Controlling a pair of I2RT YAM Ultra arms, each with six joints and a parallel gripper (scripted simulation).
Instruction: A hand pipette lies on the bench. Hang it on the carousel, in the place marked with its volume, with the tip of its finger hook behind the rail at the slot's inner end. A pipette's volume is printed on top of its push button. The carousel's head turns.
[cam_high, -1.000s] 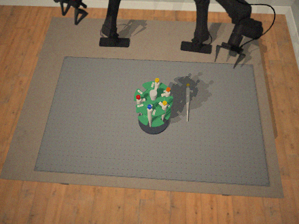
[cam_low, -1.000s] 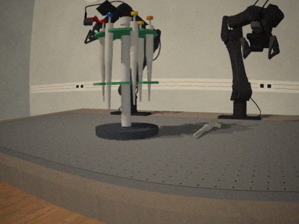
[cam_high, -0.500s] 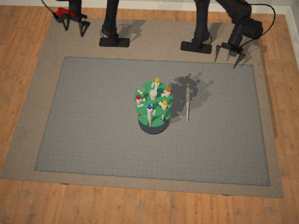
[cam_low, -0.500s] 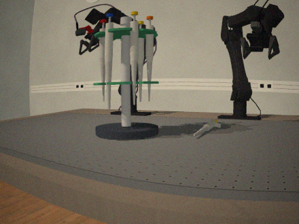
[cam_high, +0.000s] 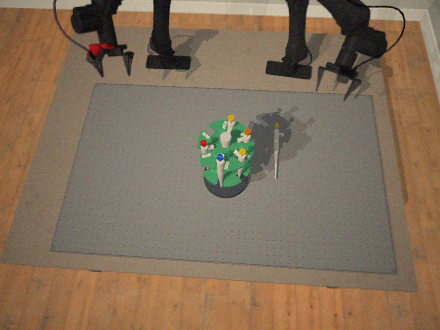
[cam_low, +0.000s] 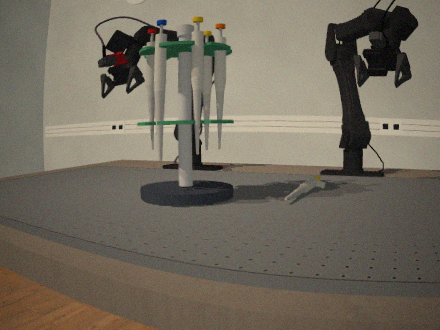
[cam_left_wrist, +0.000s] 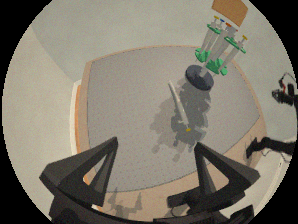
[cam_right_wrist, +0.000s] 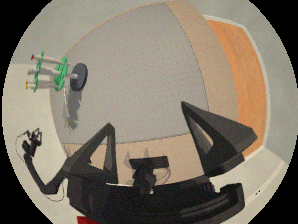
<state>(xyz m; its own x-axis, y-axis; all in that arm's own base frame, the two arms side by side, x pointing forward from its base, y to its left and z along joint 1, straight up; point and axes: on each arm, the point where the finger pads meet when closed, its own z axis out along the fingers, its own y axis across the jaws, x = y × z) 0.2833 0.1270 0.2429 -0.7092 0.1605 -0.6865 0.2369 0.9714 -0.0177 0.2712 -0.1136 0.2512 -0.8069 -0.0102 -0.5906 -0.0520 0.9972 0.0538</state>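
Top view | grey mat (cam_high: 150, 215) (cam_low: 250, 225) (cam_left_wrist: 130, 100) (cam_right_wrist: 150, 75) on brown table (cam_high: 30, 230) (cam_low: 200, 300) (cam_left_wrist: 86, 75) (cam_right_wrist: 220, 75) | plank floor (cam_high: 200, 310) (cam_low: 40, 295) (cam_left_wrist: 78, 115) (cam_right_wrist: 250, 85) | left hand (cam_high: 331, 94) (cam_low: 380, 85) (cam_left_wrist: 157, 142) (cam_right_wrist: 36, 136) spread | right hand (cam_high: 116, 75) (cam_low: 116, 94) (cam_left_wrist: 275, 96) (cam_right_wrist: 146, 114) spread

We cannot read the small white labels on the green carousel head (cam_high: 233, 148) (cam_low: 176, 48); they are too blurred.

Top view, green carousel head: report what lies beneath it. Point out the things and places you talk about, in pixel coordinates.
Under the green head (cam_high: 232, 174) (cam_low: 176, 48), the exterior view shows a lower green plate (cam_low: 173, 122), a pale post (cam_low: 185, 150) and a dark round base (cam_low: 160, 194). From the top, the head covers most of the post and part of the base.
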